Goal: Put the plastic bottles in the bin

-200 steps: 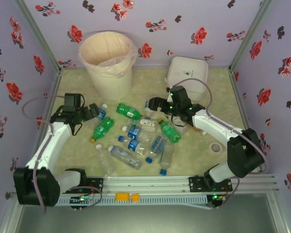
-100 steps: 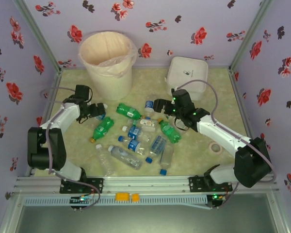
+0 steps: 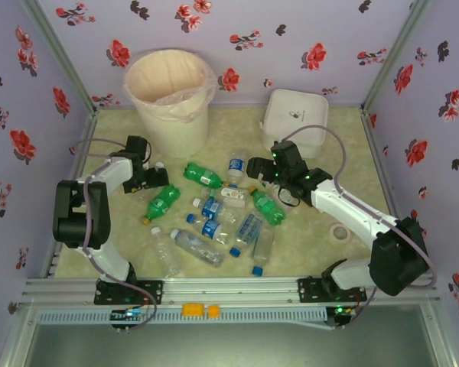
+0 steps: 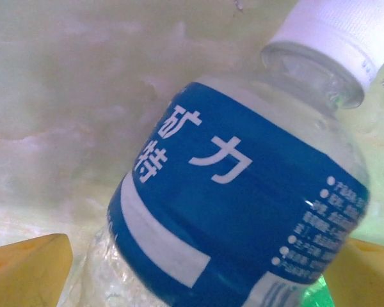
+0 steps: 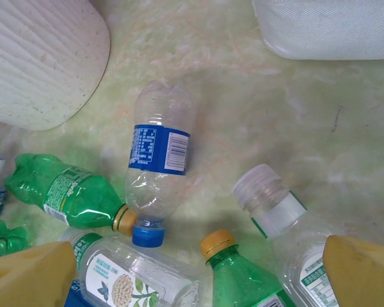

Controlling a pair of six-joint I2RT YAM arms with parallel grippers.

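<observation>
Open tabletop (image 3: 314, 260) with crushed clear and green plastic bottles (image 3: 199, 248); tall cream-white round bin (image 3: 172, 126) at 11 o'clock. At 9 o'clock, left gripper (image 3: 154, 177) low, spread wide astride a clear blue-labelled bottle (image 4: 243, 192); right gripper (image 3: 250, 169) spread wide, empty, at 1 o'clock

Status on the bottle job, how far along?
Done: nothing that I can see; the bin looks empty from above.
In hand: the left gripper is open and straddles a blue-label bottle lying on the table, not gripped yet. The right gripper is open above the other bottles.
Left: every bottle, a dozen or so, all on the table.
</observation>
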